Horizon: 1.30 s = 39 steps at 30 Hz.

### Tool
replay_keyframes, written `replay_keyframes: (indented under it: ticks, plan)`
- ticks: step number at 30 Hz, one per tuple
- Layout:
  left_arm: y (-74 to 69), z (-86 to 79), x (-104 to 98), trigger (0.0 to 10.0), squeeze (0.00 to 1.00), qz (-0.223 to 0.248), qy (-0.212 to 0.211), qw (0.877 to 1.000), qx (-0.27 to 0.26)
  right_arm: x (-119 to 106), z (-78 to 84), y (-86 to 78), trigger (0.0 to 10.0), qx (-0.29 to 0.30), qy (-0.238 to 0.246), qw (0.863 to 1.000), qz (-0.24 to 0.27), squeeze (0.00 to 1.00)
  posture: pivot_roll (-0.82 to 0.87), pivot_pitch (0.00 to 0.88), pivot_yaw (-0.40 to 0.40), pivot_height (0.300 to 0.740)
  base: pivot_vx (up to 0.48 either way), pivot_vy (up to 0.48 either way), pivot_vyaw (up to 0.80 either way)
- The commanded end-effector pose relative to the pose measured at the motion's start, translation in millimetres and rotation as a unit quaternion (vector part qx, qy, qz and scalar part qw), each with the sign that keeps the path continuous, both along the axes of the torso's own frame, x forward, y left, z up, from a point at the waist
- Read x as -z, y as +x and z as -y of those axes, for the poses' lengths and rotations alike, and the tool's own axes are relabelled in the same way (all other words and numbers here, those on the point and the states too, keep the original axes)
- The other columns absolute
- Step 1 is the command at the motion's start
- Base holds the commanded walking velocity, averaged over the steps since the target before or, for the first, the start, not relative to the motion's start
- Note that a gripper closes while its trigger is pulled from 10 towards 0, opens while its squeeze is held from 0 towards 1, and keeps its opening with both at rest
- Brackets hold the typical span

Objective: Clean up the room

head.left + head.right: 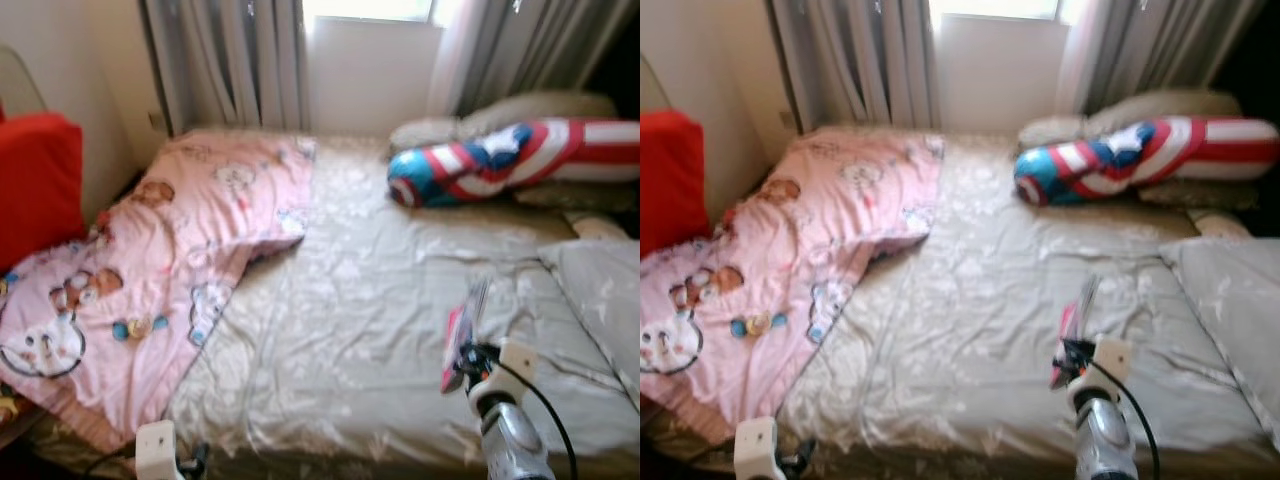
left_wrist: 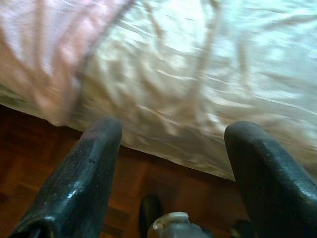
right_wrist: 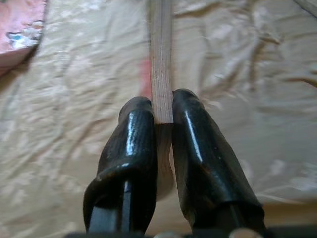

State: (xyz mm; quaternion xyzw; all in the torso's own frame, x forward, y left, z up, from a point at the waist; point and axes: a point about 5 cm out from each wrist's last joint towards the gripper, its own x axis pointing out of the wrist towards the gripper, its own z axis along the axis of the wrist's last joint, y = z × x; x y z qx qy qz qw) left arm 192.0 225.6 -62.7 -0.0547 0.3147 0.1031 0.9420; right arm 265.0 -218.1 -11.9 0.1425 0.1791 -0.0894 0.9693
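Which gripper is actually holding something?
The right gripper: its jaws are clamped on a thin pink-covered book held over the bed. The left gripper hangs open by the bed edge.

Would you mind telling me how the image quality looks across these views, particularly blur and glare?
Both eye views are soft, and the window is blown out white; the left wrist view smears the bedsheet with motion blur; the right wrist view is sharpest, its fingers crisp around the book.
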Motion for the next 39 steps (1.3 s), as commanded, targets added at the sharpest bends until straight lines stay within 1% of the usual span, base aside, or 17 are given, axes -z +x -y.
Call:
replay_keyframes:
  ticks: [1,11,22,39]
  plan:
    - [-3.9,-3.5,1.5,10.0,0.0,-0.006,0.004,1.0,-0.004,-13.0,-1.4,12.5,10.0,-0.004,-0.007,0.999,0.033,0.0,0.0,0.0,-0.037,0.74,0.0,-0.368,0.0]
    - [-2.8,-3.2,1.1,10.0,0.0,-0.005,0.003,1.0,-0.005,-13.1,-0.8,12.6,10.0,-0.004,-0.008,0.999,0.033,0.0,0.0,0.0,-0.041,0.74,0.0,-0.368,0.0]
    - [-4.2,-2.7,2.0,10.0,0.0,-0.006,-0.002,1.0,-0.012,-12.9,2.0,12.6,10.0,-0.003,-0.012,1.0,0.026,0.0,0.0,0.0,-0.048,0.74,0.0,0.0,0.0]
    - [-7.2,-2.5,4.2,10.0,0.0,-0.015,-0.002,1.0,-0.012,-13.1,-1.1,13.9,10.0,-0.013,-0.009,1.0,0.026,0.0,0.0,0.0,-0.05,0.74,0.0,0.0,-0.77]
